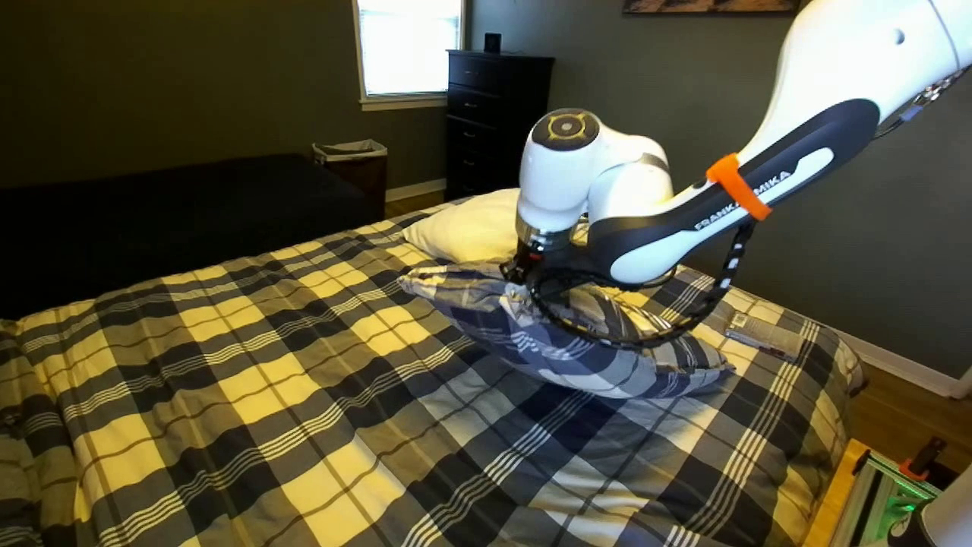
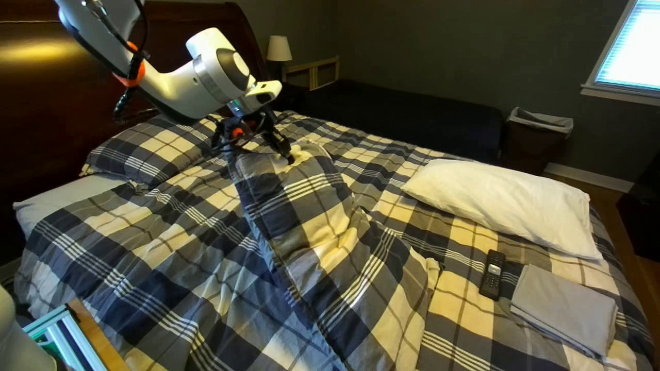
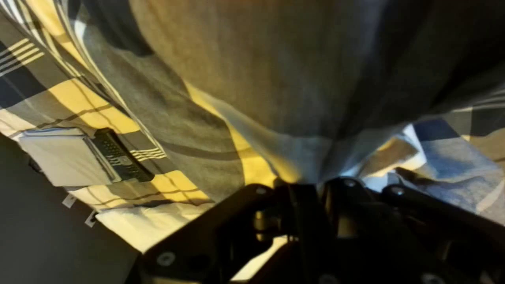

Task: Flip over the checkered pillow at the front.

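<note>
Nearest in the wrist view, your claw has its tips drawn almost together, pinching a gathered bit of the checkered pillow; the dark links blur there, so you cannot make out how much cloth sits between them. The pillow's fabric fills much of the top of that view, out of focus, and hides whatever lies behind it. In an exterior view a black cable loops across the pillow's face and covers some of it. The pillow itself slants above the bedspread, pinched end up, lower part down against it; the two plaids match so closely that you can hardly trace where they meet, and in an exterior view the bottom edge of the frame cuts the pillow short. Beyond it a black handset, remote or phone you cannot tell, lies just beside a folded grey cloth. The white pillow lies past them, and your arm covers part of it in an exterior view. Farther off, a dark-covered shape loses its outline in shadow, with a lined bin near its end. The dark dresser is dim, and the window beside it is mostly glare, clipped, like a wall picture, by the top edge.
</note>
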You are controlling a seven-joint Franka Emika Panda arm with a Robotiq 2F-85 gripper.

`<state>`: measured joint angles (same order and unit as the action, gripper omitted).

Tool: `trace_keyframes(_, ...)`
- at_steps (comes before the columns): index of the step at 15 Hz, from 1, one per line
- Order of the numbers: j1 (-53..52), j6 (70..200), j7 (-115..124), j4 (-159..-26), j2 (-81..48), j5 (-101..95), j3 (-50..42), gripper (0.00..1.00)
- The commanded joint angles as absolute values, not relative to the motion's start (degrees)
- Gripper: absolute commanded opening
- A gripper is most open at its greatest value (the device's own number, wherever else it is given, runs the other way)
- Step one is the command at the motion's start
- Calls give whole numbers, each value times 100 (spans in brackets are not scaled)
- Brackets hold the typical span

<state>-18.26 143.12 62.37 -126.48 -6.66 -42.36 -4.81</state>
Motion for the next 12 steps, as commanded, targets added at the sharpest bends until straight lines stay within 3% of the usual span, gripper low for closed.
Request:
trace_keyframes(1,-1269,14036,6167,-12755,34,-4205,-204,2)
trace_keyframes(12,-871,12412,5884,-12158,1251,-2695,777,2)
